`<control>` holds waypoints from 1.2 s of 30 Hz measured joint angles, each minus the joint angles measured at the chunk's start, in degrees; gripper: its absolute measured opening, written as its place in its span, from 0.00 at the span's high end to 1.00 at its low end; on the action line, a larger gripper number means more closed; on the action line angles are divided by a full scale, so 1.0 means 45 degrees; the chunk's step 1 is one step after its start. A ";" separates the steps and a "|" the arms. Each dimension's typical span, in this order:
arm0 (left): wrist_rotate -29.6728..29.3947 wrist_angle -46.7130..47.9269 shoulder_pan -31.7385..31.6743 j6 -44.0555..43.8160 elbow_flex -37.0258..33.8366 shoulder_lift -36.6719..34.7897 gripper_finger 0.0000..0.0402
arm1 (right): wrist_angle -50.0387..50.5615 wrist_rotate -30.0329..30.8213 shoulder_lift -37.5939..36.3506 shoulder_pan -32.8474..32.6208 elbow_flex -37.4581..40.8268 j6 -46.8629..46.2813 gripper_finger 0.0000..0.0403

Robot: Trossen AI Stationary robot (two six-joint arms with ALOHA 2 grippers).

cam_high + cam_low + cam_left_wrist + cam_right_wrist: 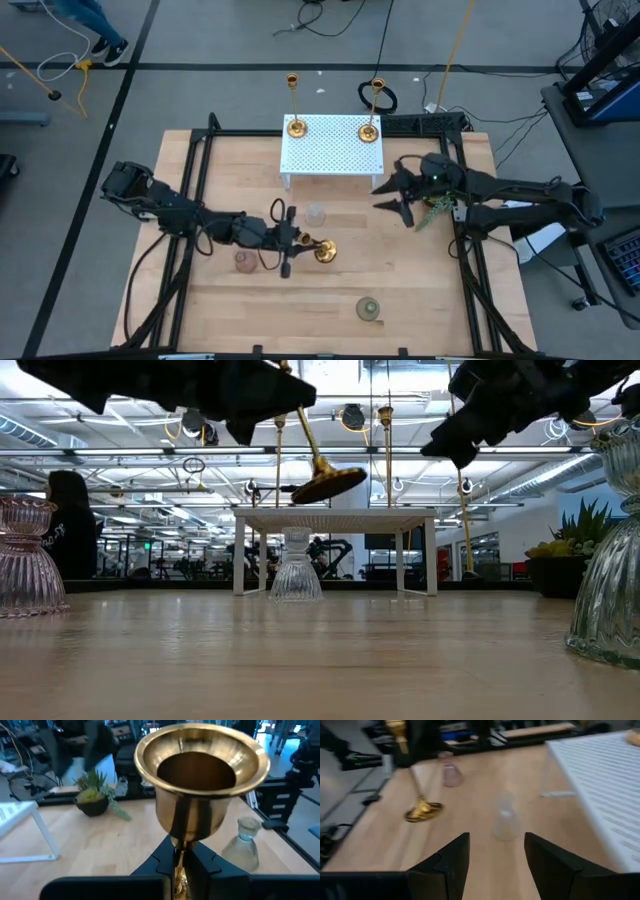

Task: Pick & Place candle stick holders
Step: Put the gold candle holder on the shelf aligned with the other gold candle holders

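Observation:
My left gripper (288,243) is shut on a gold candlestick (318,460) and holds it above the middle of the table. Two more gold candlesticks (292,125) (370,128) stand by their round bases on the white perforated stand (332,150). A clear glass holder (317,213), a pink one (244,260) and a greenish one (369,309) stand on the table. My right gripper (398,197) is open and empty, to the right of the clear holder (505,822), which shows ahead of its fingers. My left gripper pinches the candlestick's thin stem (179,854) between its two fingers, just below the cup (200,775). The fingers come level from the table's left and lie across the stem. The candlestick hangs tilted, its round base (328,482) lowest and lifted clear of the table.
A small green potted plant (437,205) stands close to my right arm. The white stand fills the table's far middle. The black frame rails (190,200) run along the table's left and right sides. A person (70,525) shows in the room behind.

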State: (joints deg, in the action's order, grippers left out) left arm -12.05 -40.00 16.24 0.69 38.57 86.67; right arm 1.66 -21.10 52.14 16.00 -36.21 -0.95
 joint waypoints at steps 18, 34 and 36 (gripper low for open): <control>-0.0120 -0.0026 -0.1334 0.0388 0.0761 0.0000 0.96 | -0.8802 0.2099 0.5498 -0.3991 0.0015 -0.0655 0.55; -0.0122 -0.0118 -0.1734 0.0534 0.1203 0.0031 0.95 | -1.1293 0.3361 0.7399 -0.4028 -0.0005 -0.0673 0.55; -0.0121 -0.0162 -0.1804 0.0449 0.1216 0.0189 0.95 | -1.1283 0.3361 0.7401 -0.3991 -0.0005 -0.0672 0.55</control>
State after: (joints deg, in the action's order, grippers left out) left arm -12.60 -40.73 8.12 2.71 44.05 87.53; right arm -49.11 -5.98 85.45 -1.96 -36.23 -3.98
